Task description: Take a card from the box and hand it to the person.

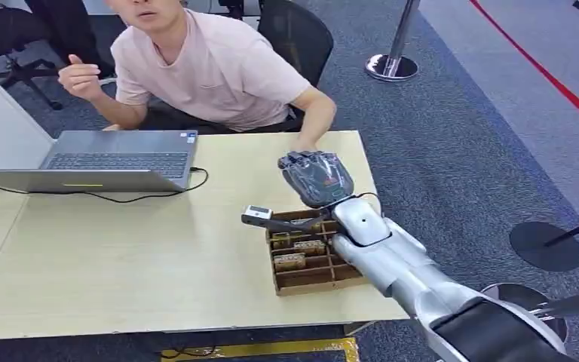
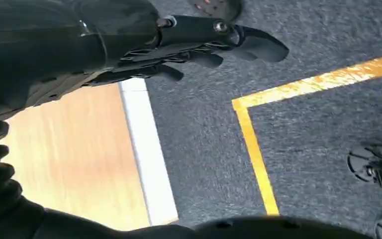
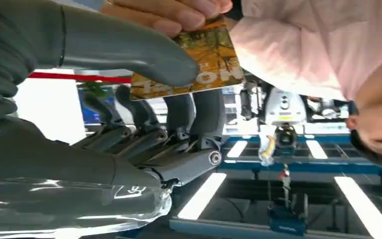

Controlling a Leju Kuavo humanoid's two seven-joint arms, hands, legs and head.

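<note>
My right hand [image 1: 315,177] is raised over the far side of the brown cardboard box [image 1: 344,281], its back toward me. In the right wrist view this hand [image 3: 144,124] pinches an orange-and-yellow printed card [image 3: 214,67] between its thumb and fingers. The person's fingers [image 3: 179,12] grip the same card from the other side. The person in a pink shirt [image 1: 211,68] sits across the table, one arm [image 1: 318,121] stretched to my hand. More cards [image 1: 290,260] stand in the box's compartments. My left hand [image 2: 204,47] hangs beside the table and holds nothing, fingers loosely extended.
An open laptop [image 1: 113,162] with a black cable lies at the table's far left, beside a white box [image 1: 0,124]. A small grey device [image 1: 257,214] lies at the box's far-left corner. The light wood table [image 1: 121,249] ends just right of the box. A stanchion base [image 1: 393,66] stands behind.
</note>
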